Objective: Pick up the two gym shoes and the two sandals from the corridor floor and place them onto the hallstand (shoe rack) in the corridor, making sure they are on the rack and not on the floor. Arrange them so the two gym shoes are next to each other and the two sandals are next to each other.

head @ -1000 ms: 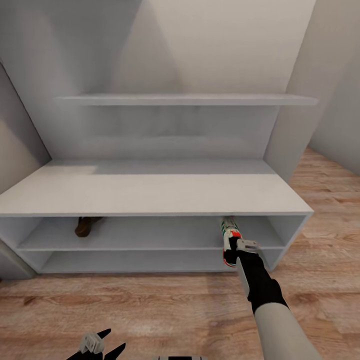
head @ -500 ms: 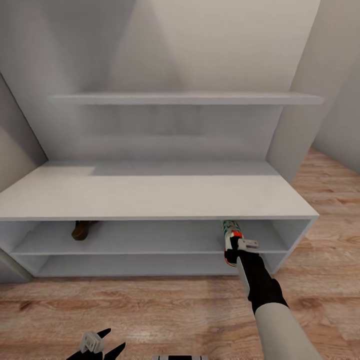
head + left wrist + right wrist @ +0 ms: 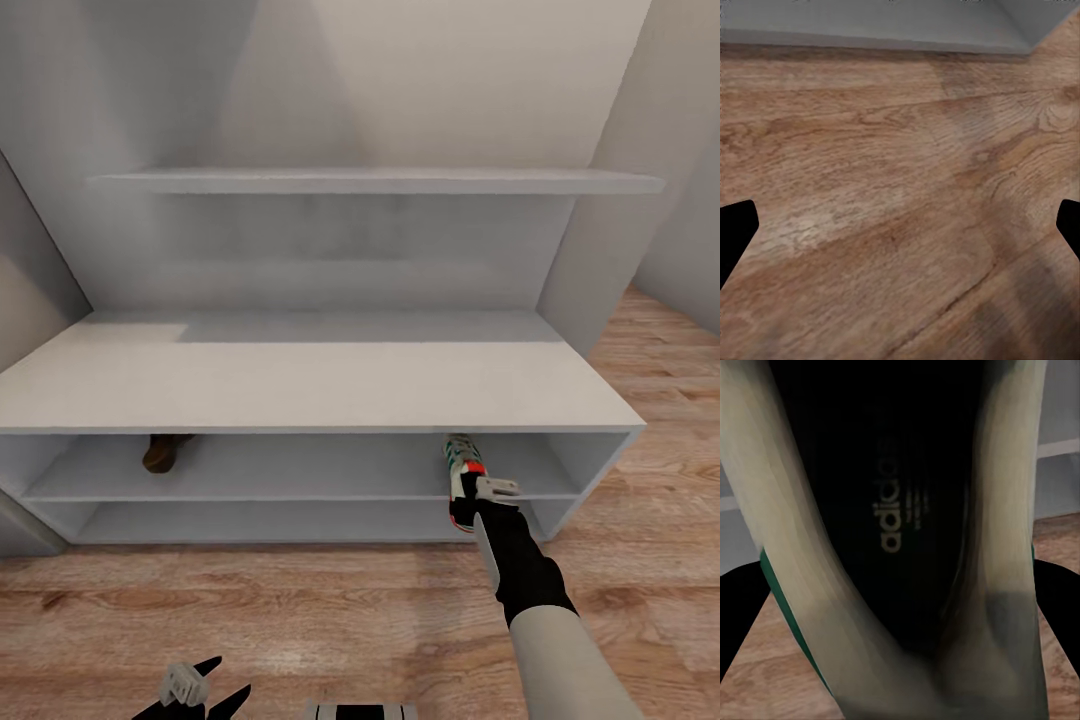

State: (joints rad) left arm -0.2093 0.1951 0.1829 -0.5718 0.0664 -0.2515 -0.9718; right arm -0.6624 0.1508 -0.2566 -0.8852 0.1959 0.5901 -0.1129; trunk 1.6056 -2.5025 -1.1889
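Your left pincer [image 3: 205, 690] hangs open above the corridor floor [image 3: 330, 610]. A sandal [image 3: 163, 452] sits on the hallstand [image 3: 300, 385]. Your right pincer [image 3: 480, 497] grips a gym shoe [image 3: 462, 475]; slide it deeper, flat, then release.

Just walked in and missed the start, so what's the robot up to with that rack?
The right gripper holds a cream-white gym shoe with green stripes and a red-orange heel patch, its toe pushed into the upper open shelf of the pale grey hallstand, near the right end. A dark brown sandal already sits on that same shelf toward the left. The left gripper hangs open and empty over the light brown wood-plank floor.
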